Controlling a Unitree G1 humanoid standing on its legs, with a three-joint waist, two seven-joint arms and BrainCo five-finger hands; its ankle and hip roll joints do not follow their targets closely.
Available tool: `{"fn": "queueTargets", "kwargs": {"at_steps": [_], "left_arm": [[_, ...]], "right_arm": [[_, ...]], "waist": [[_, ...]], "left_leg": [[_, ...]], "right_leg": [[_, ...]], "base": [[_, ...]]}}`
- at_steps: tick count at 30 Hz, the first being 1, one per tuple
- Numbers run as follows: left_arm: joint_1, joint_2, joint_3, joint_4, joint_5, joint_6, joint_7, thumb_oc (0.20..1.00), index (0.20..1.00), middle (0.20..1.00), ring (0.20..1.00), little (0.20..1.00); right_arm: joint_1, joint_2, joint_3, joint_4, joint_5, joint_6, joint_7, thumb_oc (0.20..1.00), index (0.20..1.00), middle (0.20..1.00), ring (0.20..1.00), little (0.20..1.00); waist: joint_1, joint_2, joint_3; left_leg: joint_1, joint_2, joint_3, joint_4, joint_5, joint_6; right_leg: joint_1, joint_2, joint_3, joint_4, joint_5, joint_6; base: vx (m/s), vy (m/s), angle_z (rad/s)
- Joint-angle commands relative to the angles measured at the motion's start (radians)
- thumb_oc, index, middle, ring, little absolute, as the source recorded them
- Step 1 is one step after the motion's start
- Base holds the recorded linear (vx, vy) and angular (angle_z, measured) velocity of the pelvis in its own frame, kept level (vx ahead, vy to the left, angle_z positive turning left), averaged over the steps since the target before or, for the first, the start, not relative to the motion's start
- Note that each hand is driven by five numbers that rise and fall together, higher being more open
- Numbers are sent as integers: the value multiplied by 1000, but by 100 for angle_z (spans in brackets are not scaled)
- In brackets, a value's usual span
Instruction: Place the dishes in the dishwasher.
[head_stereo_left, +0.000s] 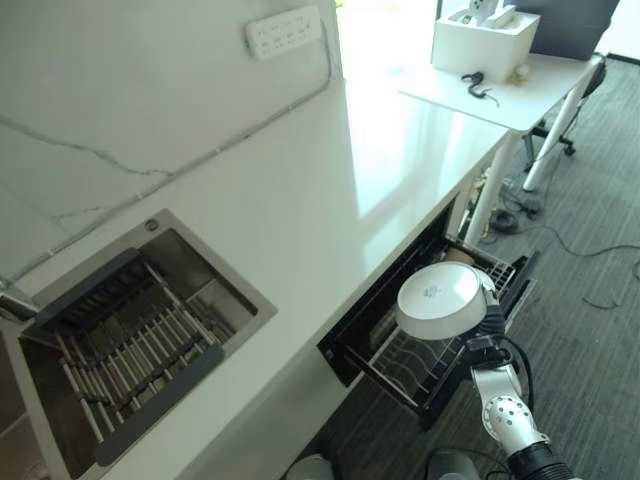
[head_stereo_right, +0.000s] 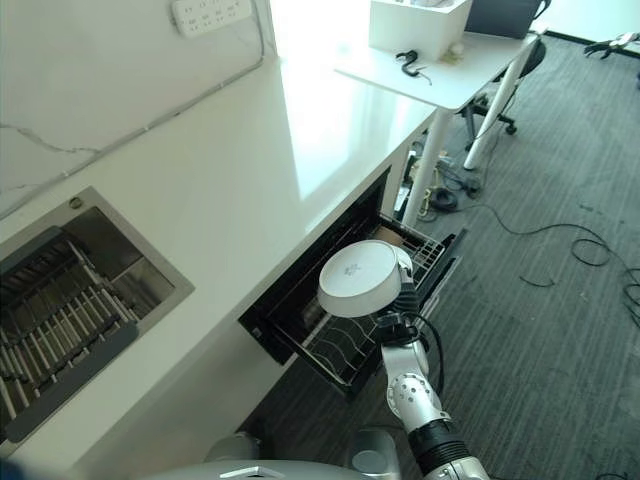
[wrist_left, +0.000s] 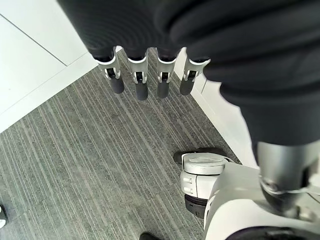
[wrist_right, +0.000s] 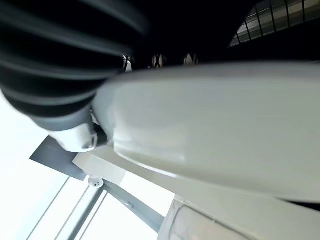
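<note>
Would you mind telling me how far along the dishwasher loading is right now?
Done: the dishwasher rack is pulled out, with a brown item already in its far end. In hand: the right hand holds a white bowl, bottom up, above the rack. Left: setting the bowl into the rack. The left hand hangs open over the carpet.

Bright daylight glares off the white countertop (head_stereo_left: 330, 190); the right wrist view is blurred close up.
</note>
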Motion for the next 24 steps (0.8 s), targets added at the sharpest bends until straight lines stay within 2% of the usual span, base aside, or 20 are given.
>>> {"fn": "queueTargets", "kwargs": {"at_steps": [1, 6, 7, 11, 13, 18, 21, 24], "left_arm": [[-30, -6, -16, 5, 5, 25, 13, 1000, 1000, 1000, 1000, 1000], [-30, -8, -17, -5, 19, 42, 14, 1000, 1000, 1000, 1000, 1000], [-37, -3, -20, -5, 27, 44, 9, 1000, 1000, 1000, 1000, 1000], [-54, 5, -26, -10, 29, 54, -1, 1000, 1000, 1000, 1000, 1000], [-66, 7, -31, -10, 31, 60, -7, 1000, 1000, 1000, 1000, 1000], [-100, 24, -40, -11, 29, 67, -30, 1000, 1000, 1000, 1000, 1000], [-150, 47, -59, -19, 36, 63, -58, 1000, 1000, 1000, 1000, 1000], [-189, 65, -72, -33, 46, 62, -84, 1000, 1000, 1000, 1000, 1000]], "right_arm": [[-90, 37, -21, -90, -91, -49, 25, 200, 200, 200, 200, 200], [-131, 30, -25, -26, -274, -48, -43, 200, 200, 200, 200, 200], [-181, 22, -20, 12, -355, -52, -75, 200, 200, 200, 200, 200], [-252, 4, -12, 57, -441, -37, -126, 200, 200, 200, 200, 200], [-300, -15, -10, 91, -515, -16, -185, 200, 200, 200, 200, 200], [-416, -68, -23, 187, -621, 37, -255, 200, 200, 200, 200, 200], [-518, -119, -8, 303, -734, 83, -250, 200, 200, 200, 200, 200], [-597, -174, 30, 423, -830, 95, -227, 200, 200, 200, 200, 200]], "waist": [[9, -27, 29], [23, -18, 43], [34, -15, 55], [47, -8, 71], [51, -1, 82], [65, 10, 113], [81, 25, 159], [89, 48, 204]], "left_leg": [[-10, -29, -106, 101, -104, 42], [-17, -36, -116, 101, -97, 41], [-24, -37, -119, 101, -91, 39], [-33, -38, -120, 101, -84, 35], [-40, -36, -116, 101, -78, 32], [-61, -36, -117, 101, -63, 25], [-92, -45, -132, 101, -52, 24], [-117, -54, -141, 101, -43, 22]], "right_leg": [[-9, -30, -75, -53, 104, -15], [-7, -38, -88, -53, 108, -17], [-8, -42, -99, -53, 110, -19], [-11, -48, -113, -53, 112, -21], [-15, -52, -123, -53, 116, -23], [-25, -60, -140, -53, 122, -26], [-46, -62, -147, -53, 128, -28], [-66, -63, -146, -53, 132, -27]], "base": [[21, 31, 9], [21, 24, 2], [-12, 7, 5], [-11, 16, 12], [-4, 37, 6], [-25, 28, 9], [-133, 8, 18], [-160, 50, 11]]}}
